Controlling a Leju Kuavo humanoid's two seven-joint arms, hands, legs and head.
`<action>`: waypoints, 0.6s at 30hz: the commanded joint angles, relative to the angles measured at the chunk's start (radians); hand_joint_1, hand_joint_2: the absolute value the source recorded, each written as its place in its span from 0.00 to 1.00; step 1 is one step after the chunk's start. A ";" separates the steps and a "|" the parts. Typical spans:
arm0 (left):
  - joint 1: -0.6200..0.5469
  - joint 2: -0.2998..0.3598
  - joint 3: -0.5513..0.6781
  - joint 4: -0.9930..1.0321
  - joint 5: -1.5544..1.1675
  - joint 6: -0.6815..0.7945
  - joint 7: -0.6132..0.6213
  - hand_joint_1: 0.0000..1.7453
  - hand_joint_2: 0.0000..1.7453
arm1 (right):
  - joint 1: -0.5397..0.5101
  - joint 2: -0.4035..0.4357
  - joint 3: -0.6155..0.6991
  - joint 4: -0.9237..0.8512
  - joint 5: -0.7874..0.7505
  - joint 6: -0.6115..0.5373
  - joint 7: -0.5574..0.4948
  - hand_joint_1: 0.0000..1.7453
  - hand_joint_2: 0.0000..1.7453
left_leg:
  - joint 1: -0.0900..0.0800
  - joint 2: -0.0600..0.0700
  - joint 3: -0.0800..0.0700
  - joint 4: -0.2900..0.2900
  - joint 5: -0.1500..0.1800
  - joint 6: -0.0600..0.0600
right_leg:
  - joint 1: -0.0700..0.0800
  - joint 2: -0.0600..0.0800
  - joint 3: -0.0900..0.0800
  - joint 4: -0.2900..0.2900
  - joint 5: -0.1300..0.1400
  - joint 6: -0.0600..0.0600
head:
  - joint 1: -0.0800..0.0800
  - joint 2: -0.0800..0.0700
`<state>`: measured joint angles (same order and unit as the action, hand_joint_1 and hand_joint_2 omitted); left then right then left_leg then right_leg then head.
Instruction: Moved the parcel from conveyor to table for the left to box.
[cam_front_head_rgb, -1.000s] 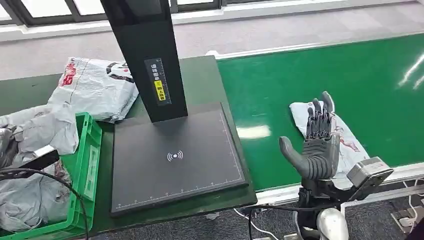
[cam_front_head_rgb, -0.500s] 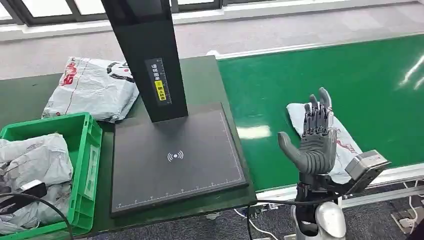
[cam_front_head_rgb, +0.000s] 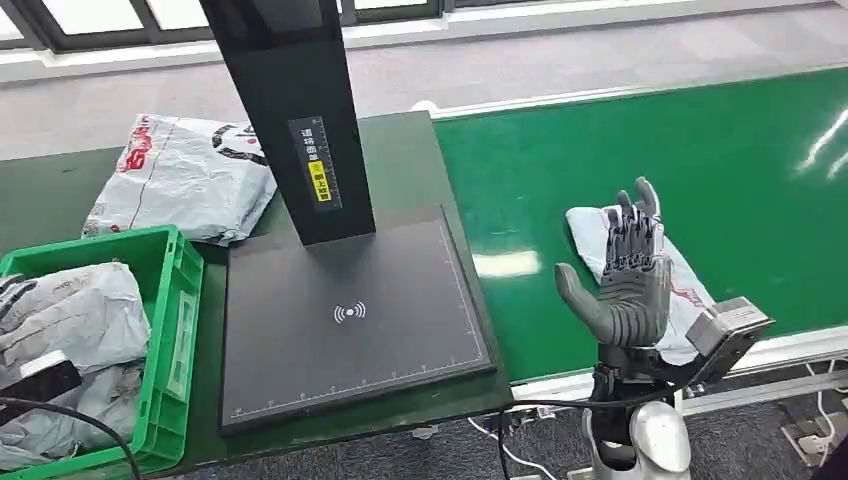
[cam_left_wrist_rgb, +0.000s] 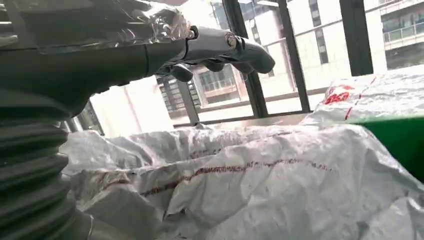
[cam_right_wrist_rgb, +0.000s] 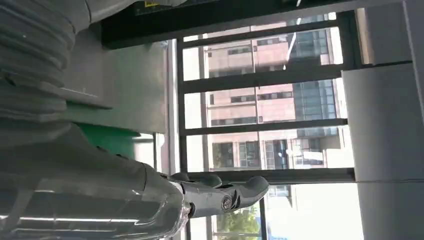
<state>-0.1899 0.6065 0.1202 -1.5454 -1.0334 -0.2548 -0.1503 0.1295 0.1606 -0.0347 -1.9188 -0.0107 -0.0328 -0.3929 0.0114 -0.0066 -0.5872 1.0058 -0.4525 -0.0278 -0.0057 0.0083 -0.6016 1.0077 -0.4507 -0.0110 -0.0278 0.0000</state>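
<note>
R hand (cam_front_head_rgb: 632, 290) open, raised over parcel (cam_front_head_rgb: 690, 290) on conveyor (cam_front_head_rgb: 620, 150).

The grey robot hand (cam_front_head_rgb: 630, 290) has darker fingers (ribbed cover, silver forearm, black cable).

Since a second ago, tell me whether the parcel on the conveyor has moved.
Yes. The parcel has slid left along the green conveyor, toward the table edge; the open right hand hovers over it.
</note>
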 joint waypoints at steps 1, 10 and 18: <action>-0.017 -0.074 0.048 0.000 0.056 0.016 -0.039 0.00 1.00 | -0.014 -0.028 0.007 0.053 -0.003 -0.003 0.002 0.00 1.00 | 0.000 0.000 0.003 -0.002 0.000 0.001 | 0.000 -0.001 0.003 -0.002 0.000 0.001 | 0.000 0.000; -0.047 -0.083 0.030 -0.007 0.097 0.001 -0.049 0.00 1.00 | -0.013 -0.027 0.005 0.052 -0.002 -0.002 0.002 0.00 1.00 | 0.000 0.000 0.003 -0.003 0.000 0.001 | 0.000 -0.001 0.003 -0.003 0.000 0.001 | 0.000 0.000; -0.047 -0.083 0.030 -0.007 0.097 0.001 -0.049 0.00 1.00 | -0.013 -0.027 0.005 0.052 -0.002 -0.002 0.002 0.00 1.00 | 0.000 -0.001 0.002 -0.001 0.000 0.001 | 0.000 -0.001 0.002 -0.002 0.000 0.000 | 0.000 0.000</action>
<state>-0.1961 0.5970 0.1202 -1.5782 -0.9373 -0.2491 -0.2007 0.1296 0.1606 -0.0347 -1.9188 -0.0092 -0.0328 -0.3937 0.0115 -0.0063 -0.5868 1.0058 -0.4526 -0.0279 -0.0056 0.0088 -0.6019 1.0077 -0.4506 -0.0113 -0.0278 0.0000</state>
